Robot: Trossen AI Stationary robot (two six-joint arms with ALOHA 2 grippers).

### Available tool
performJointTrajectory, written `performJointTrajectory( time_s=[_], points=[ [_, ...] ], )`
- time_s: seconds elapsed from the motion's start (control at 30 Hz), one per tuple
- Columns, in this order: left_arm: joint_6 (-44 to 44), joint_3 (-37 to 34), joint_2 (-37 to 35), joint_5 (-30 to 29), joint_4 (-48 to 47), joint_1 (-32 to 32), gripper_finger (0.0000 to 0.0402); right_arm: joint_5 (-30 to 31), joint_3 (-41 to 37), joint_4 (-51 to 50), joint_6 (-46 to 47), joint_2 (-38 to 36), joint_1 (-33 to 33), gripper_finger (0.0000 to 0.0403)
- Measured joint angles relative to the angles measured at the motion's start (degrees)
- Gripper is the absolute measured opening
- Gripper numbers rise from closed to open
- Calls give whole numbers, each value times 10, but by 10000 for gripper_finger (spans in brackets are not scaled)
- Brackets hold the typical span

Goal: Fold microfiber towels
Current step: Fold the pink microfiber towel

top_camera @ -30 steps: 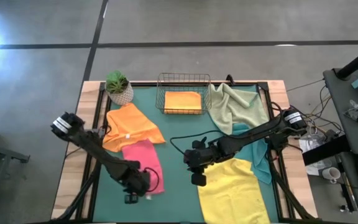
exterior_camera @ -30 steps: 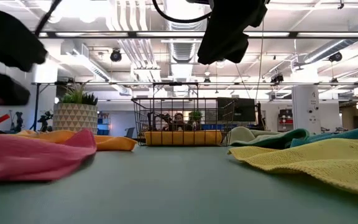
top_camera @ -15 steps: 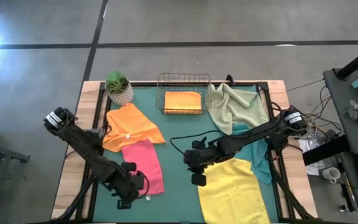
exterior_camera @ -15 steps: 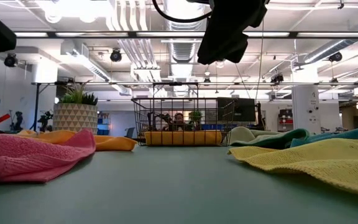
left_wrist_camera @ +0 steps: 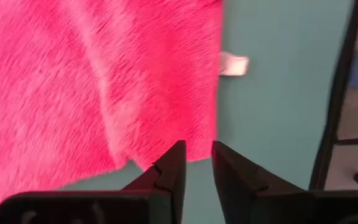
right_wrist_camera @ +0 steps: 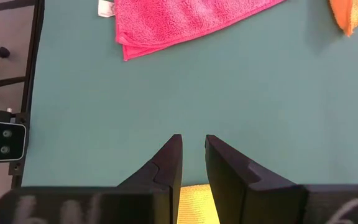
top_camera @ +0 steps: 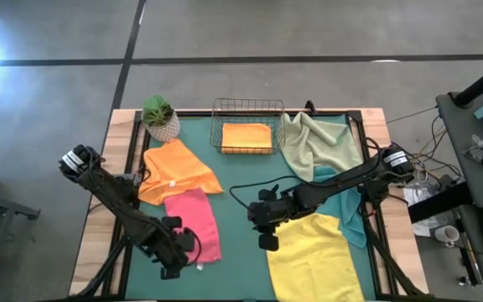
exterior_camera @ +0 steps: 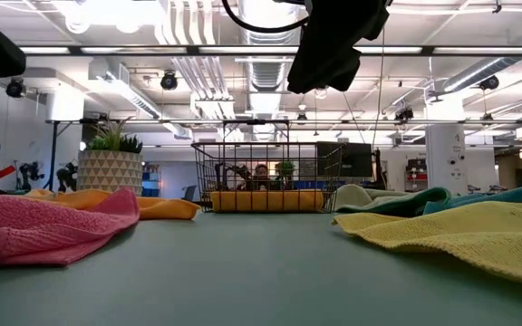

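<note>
Since one second ago, my left arm has risen a little, and its end effector (top_camera: 173, 270) is now above the pink towel (top_camera: 194, 223), over the towel's near left part. In the left wrist view I see its two fingers (left_wrist_camera: 169, 169) standing a little apart, with a narrow gap and nothing between them; the pink cloth lies under and beyond the tips, with its small white label beside its edge.

My right arm has not moved. Its end effector (top_camera: 268, 241) hangs over the bare green mat (top_camera: 240, 226) in the middle, near the far left corner of the yellow towel (top_camera: 315, 256). Its fingers (right_wrist_camera: 166, 163) are also slightly apart and hold nothing.

About the towels: the pink one lies folded in a long strip on the left, near side. One orange towel (top_camera: 177, 169) lies spread behind it, with its near edge touching the pink one. The second orange towel (top_camera: 246, 137) is folded inside the wire basket (top_camera: 247, 105) at the far middle. The pale sage green towel (top_camera: 317, 144) lies crumpled at the far right, and the teal towel (top_camera: 355, 216) shows along the right edge, partly under the yellow one. The yellow towel is spread flat on the near right. A small potted plant (top_camera: 160, 118) stands at the far left corner.
</note>
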Motion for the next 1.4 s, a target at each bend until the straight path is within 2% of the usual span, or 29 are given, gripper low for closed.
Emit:
performJointTrajectory(
  time_s=[0.23,0.4,0.53,0.73,0.83,1.0,1.4],
  points=[
    [-46,-1,0,22,-62,0,142,-6,0,26,-33,0,0,65],
    [-33,-1,0,56,-69,-1,178,-7,0,77,-57,0,0,97],
    [-31,9,0,43,-69,-23,176,-11,0,116,-79,0,0,139],
    [-30,22,2,-65,-6,-76,163,-11,0,165,-159,8,3,187],
    [-31,21,19,-89,14,-95,158,-32,0,200,-183,27,9,191],
    [-45,21,60,-89,13,-104,155,-36,0,263,-229,65,21,191],
    [-46,23,117,-96,24,-105,154,-54,3,391,-255,152,20,192]
  ],
)
